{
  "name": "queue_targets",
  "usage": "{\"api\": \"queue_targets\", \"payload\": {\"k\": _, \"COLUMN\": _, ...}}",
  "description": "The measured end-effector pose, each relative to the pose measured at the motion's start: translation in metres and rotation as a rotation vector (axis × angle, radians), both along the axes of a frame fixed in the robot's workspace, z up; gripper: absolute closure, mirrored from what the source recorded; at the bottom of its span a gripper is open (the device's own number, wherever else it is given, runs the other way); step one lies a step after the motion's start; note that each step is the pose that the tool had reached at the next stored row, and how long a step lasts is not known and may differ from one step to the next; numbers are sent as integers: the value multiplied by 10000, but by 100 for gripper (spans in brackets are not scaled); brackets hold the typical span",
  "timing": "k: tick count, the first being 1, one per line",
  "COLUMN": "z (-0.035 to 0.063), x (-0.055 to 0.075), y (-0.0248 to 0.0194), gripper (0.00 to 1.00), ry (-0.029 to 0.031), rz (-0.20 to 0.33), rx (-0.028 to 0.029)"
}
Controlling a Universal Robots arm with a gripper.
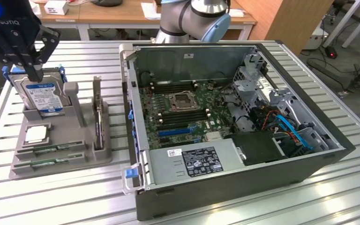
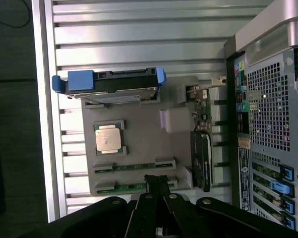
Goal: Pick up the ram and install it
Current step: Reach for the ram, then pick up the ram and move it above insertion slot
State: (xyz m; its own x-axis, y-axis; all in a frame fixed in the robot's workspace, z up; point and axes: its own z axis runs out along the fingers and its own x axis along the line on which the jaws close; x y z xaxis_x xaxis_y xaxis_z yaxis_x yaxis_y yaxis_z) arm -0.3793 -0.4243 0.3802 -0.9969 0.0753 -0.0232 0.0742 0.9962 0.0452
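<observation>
My gripper (image 1: 35,74) hangs over the gray tray (image 1: 101,157) on the exterior view's left, fingertips pressed together and carrying nothing. From that camera the tips sit in front of the top edge of the hard drive (image 1: 43,96), which stands upright in its blue frame at one end of the tray.

The ram (image 1: 42,163) lies flat in the outermost slot at the tray's other end, a thin green stick, well apart from my fingers. A 2nd stick (image 1: 52,150) lies in the slot just beside it. The square silver processor (image 1: 36,135) rests between those 2 sticks and the hard drive.

On the wrist camera my closed tips show right next to the outer stick, above it, no contact.

An expansion card (image 1: 97,112) stands on edge along the tray's side nearest the computer case (image 1: 330,140). The case lies open on the exterior view's right, its motherboard (image 1: 167,122) exposed. Tray and case share the slatted metal table (image 1: 55,201).
</observation>
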Motion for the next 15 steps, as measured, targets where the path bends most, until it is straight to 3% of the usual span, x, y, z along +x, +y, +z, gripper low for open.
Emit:
{"api": "queue_targets", "payload": {"k": 9, "z": -98, "x": 0, "y": 0, "gripper": 91, "ry": -1, "rz": 0, "rx": 1}}
{"api": "queue_targets", "payload": {"k": 15, "z": -107, "x": 0, "y": 0, "gripper": 91, "ry": -1, "rz": 0, "rx": 1}}
